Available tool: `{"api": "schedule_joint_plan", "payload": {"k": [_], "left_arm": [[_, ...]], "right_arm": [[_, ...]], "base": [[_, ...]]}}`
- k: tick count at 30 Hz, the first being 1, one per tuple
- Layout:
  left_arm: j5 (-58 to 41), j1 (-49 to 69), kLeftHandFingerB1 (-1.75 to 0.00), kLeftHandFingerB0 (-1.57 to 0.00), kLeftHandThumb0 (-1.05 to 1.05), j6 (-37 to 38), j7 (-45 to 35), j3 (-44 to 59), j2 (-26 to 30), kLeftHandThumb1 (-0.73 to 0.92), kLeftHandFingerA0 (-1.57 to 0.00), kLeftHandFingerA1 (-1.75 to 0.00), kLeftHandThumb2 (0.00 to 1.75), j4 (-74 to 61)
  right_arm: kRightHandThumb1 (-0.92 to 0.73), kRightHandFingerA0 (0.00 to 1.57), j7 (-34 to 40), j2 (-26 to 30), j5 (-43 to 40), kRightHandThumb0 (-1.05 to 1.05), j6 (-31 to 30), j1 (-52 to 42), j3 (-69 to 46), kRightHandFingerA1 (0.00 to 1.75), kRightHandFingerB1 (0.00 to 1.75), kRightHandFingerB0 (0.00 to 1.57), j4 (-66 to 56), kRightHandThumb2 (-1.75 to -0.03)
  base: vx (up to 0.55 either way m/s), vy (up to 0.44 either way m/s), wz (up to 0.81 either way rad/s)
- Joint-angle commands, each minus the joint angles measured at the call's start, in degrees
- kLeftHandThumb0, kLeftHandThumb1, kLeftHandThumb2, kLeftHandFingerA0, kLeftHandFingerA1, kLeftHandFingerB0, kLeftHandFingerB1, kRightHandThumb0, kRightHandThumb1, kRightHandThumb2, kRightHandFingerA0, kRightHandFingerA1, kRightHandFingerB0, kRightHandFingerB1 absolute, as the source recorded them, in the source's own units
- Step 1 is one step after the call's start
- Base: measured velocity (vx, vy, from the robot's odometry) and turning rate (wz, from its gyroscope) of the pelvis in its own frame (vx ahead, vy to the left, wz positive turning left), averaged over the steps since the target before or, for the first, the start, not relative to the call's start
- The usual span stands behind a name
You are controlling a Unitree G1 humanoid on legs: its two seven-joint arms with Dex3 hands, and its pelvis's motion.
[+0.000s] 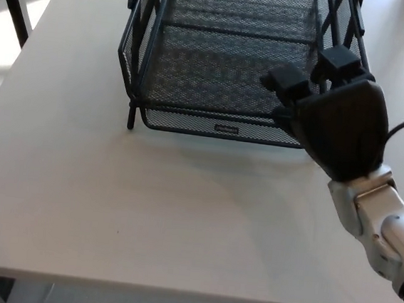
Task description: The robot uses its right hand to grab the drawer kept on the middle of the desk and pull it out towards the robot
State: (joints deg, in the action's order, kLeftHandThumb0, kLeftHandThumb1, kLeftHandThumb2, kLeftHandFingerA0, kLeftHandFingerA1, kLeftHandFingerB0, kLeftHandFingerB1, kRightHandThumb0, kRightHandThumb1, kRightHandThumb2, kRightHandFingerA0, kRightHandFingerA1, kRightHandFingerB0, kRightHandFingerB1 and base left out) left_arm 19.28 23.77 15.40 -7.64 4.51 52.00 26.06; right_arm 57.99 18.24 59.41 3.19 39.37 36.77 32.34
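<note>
We see the black mesh drawer (224, 68) mid-surface (111, 207), long axis left-right, front rim facing us. Our right hand (337, 118) covers its front right corner; we cannot tell its grip.

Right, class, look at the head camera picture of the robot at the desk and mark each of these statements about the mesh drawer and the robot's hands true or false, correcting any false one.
1. The black mesh drawer stands on the pale desk. True.
2. The right hand is at the drawer's front right corner. True.
3. The left hand is resting on the desk. False: no left hand shows in the picture.
4. The drawer is full of papers. False: its mesh bottom shows bare, with nothing inside.
5. A small label sits on the drawer's front edge. True.
</note>
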Motion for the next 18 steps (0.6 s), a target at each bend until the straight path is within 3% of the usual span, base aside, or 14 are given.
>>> {"api": "schedule_joint_plan", "payload": {"k": [1,10,18], "left_arm": [[1.6,-0.3,-0.64,-0.66,-0.46,1.8,0.6,-0.1,1.1,0.57,-0.65,-0.93,0.56,1.6],[1.2,-0.3,-0.63,-0.67,-0.47,3.0,0.4,0.3,1.1,0.57,-0.66,-0.93,0.56,1.7],[1.5,-1.2,-0.62,-0.66,-0.46,3.2,0.4,-0.4,0.7,0.57,-0.66,-0.91,0.57,3.7]], "right_arm": [[-0.53,0.91,8.2,6.4,3.8,-0.48,3.7,-7.2,-0.8,1.10,0.68,0.93,-8.1,-0.56],[-0.55,0.94,7.1,11.9,3.8,-0.47,5.7,-16.1,-5.6,0.98,0.64,0.92,-19.8,-0.57],[-0.53,0.98,5.5,11.4,5.2,-0.48,5.8,-19.3,-7.9,0.95,0.62,0.98,-23.1,-0.56]], "base": [[0.00,0.000,0.00],[0.00,0.000,0.00],[0.00,0.000,0.00]]}}
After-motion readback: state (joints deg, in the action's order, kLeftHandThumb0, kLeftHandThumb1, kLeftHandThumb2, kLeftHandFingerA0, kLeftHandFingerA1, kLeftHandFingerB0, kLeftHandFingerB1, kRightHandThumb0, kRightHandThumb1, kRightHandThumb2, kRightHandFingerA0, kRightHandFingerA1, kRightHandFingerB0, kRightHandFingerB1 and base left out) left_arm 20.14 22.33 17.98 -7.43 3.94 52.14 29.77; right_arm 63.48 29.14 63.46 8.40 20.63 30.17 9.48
